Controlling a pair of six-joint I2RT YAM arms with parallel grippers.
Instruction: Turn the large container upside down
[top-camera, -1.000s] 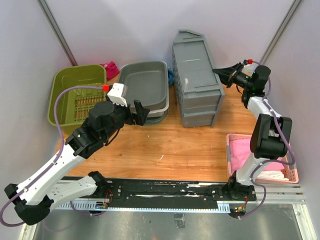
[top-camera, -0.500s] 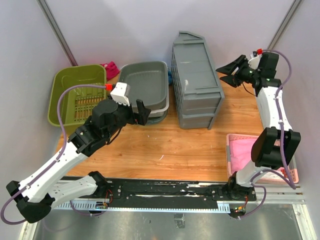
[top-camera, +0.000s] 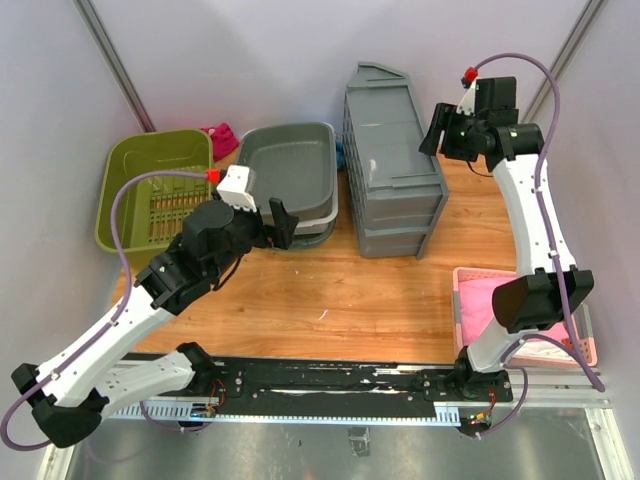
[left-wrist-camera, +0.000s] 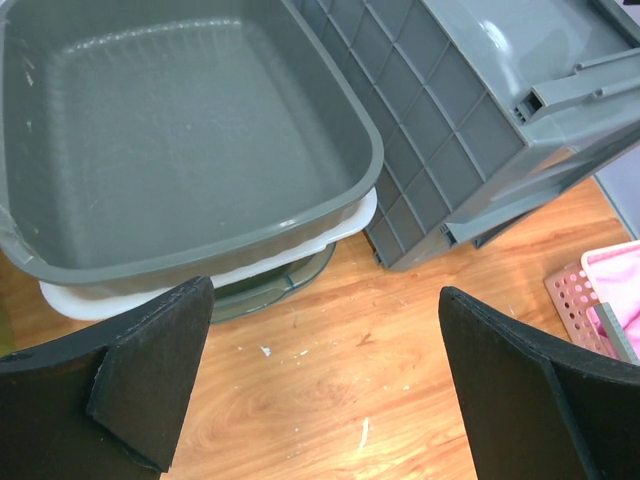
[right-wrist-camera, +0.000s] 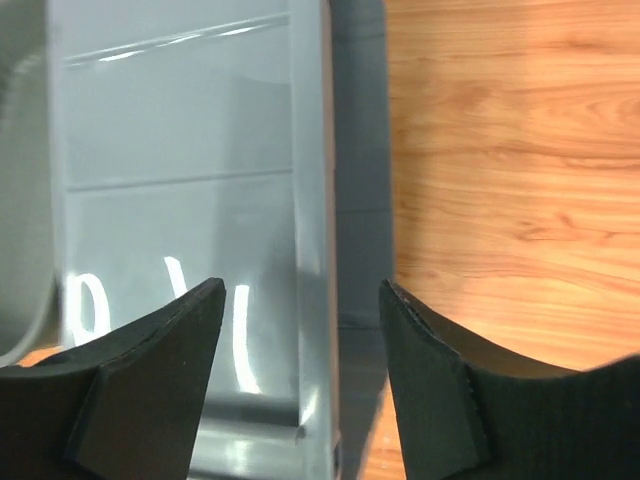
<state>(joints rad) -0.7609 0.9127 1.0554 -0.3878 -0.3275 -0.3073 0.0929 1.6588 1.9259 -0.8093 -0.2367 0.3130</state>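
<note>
The large container (top-camera: 392, 160) is a tall grey ribbed crate lying at the back middle of the wooden table. It also shows in the left wrist view as the container (left-wrist-camera: 480, 100) at upper right. My right gripper (top-camera: 437, 128) hovers open above its right side. In the right wrist view the right gripper (right-wrist-camera: 300, 330) straddles the container's (right-wrist-camera: 180, 170) right edge without touching it. My left gripper (top-camera: 280, 225) stands wide open and empty over bare wood left of the container, seen as the left gripper (left-wrist-camera: 325, 370) in its own view.
A grey tub (top-camera: 288, 165) stacked on a white one sits left of the container, also seen as the tub (left-wrist-camera: 170, 130). A green basket (top-camera: 150, 190) stands at far left. A pink basket (top-camera: 460, 300) with cloth lies at near right. The walls stand close behind.
My right gripper opened from shut and turned above the container's right edge. The left arm barely moved.
</note>
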